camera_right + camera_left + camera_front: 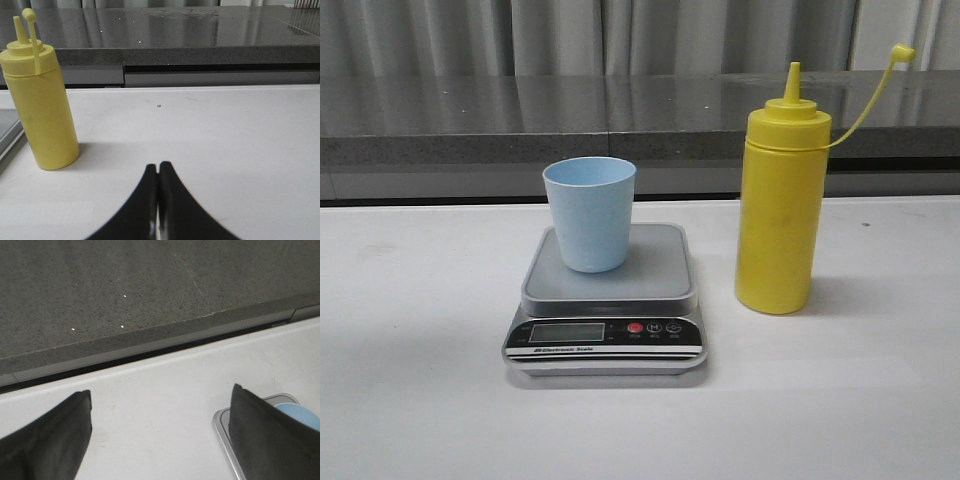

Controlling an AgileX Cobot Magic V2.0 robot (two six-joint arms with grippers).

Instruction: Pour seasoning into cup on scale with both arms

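Note:
The pale blue cup (589, 213) stands upright on the silver-grey scale (606, 300) at the middle of the white table. The yellow seasoning bottle (781, 207) stands upright to the right of the scale, its tethered cap hanging off to the side. Neither arm shows in the front view. My left gripper (161, 397) is open over bare table, with the scale's corner (222, 426) and the cup's rim (301, 415) behind one finger. My right gripper (158, 167) is shut on nothing, low over the table, and the bottle (44, 107) stands apart from it.
A dark grey stone counter (620, 115) runs along the back of the white table (420, 380), with a curtain behind it. A small dark speck (158, 106) lies on the table beyond the right gripper.

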